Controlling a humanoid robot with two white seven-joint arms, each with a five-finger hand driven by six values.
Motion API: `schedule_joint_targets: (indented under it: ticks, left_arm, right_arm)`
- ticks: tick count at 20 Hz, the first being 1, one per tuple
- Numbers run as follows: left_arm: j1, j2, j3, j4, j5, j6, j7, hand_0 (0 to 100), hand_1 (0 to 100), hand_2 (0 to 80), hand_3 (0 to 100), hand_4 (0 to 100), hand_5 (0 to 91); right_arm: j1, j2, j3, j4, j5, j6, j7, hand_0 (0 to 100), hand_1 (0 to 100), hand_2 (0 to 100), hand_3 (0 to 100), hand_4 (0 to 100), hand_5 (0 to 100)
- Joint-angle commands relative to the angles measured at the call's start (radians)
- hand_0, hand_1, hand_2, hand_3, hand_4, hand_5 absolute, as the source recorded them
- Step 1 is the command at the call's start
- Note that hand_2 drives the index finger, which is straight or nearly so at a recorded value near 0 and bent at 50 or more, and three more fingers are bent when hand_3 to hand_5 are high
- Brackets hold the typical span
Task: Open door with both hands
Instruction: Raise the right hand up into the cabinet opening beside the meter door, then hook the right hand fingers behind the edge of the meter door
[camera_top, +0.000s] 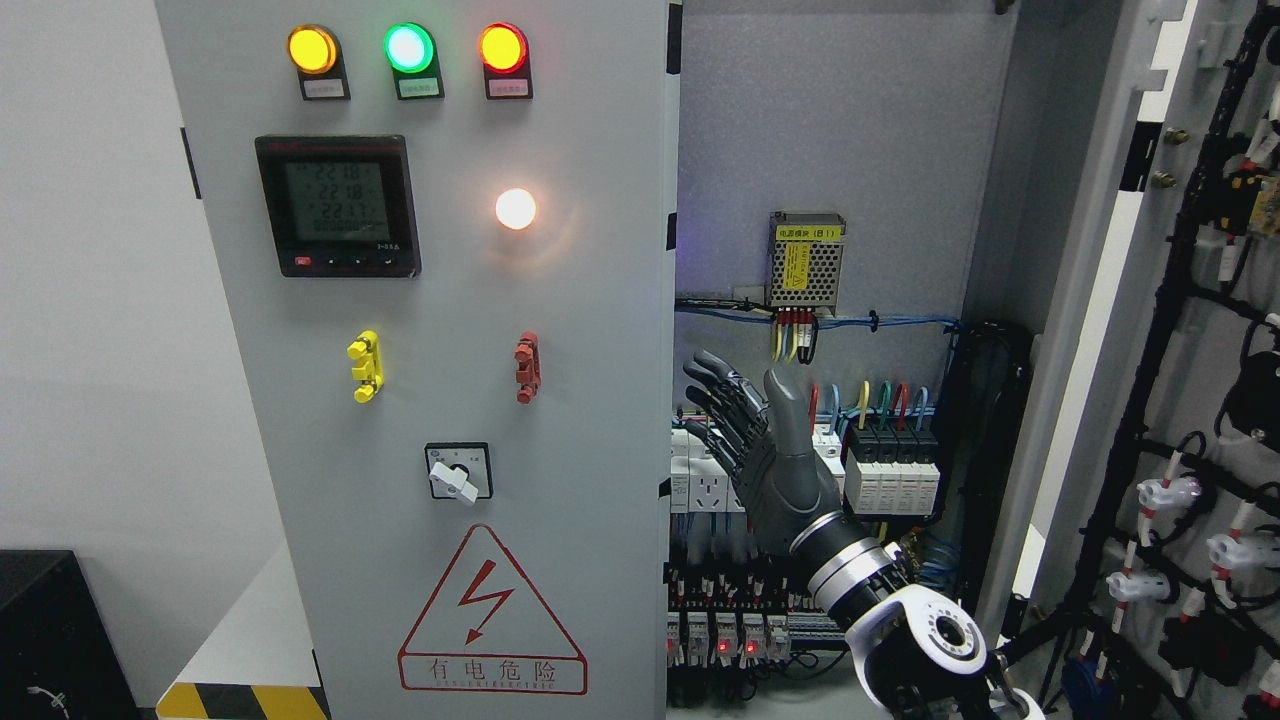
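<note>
The grey cabinet has two doors. Its left door (450, 300) stands closed and carries three lit lamps, a meter (338, 205), a rotary switch (458, 472) and a red warning triangle. The right door (1090, 330) is swung wide open to the right, showing black cable harnesses on its inner side. My right hand (737, 388) rises from the lower right in front of the open interior, just right of the left door's free edge (668, 400). Its fingers (712, 395) are stretched out and hold nothing.
Inside the cabinet are a perforated power supply (806, 262), breakers (890, 470) with coloured wires and rows of terminals close behind my hand. A black box (50, 630) and a yellow-black striped edge (240, 702) sit at the lower left.
</note>
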Motion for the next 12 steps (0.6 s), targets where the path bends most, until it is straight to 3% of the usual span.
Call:
schedule_joint_targets:
  ticks: [1, 4, 7, 12]
  left_arm:
    - [0.000, 0.000, 0.000, 0.005, -0.001, 0.000, -0.001, 0, 0, 0.0, 0, 0, 0.0]
    - [0.000, 0.000, 0.000, 0.005, -0.001, 0.000, -0.001, 0, 0, 0.0, 0, 0, 0.0]
    - [0.000, 0.000, 0.000, 0.005, 0.001, 0.000, 0.001, 0, 0, 0.0, 0, 0, 0.0]
    - [0.000, 0.000, 0.000, 0.005, 0.001, 0.000, 0.001, 0, 0, 0.0, 0, 0, 0.0]
  right_arm:
    - [-0.022, -0.034, -0.006, 0.054, -0.036, 0.003, 0.036, 0, 0, 0, 0, 0, 0]
    - [-0.039, -0.034, -0.008, 0.088, -0.037, 0.001, 0.039, 0, 0, 0, 0, 0, 0]
    - [-0.042, -0.036, -0.008, 0.089, -0.074, 0.001, 0.100, 0, 0, 0, 0, 0, 0]
    - [-0.072, -0.059, -0.011, 0.129, -0.080, 0.003, 0.123, 0, 0, 0, 0, 0, 0]
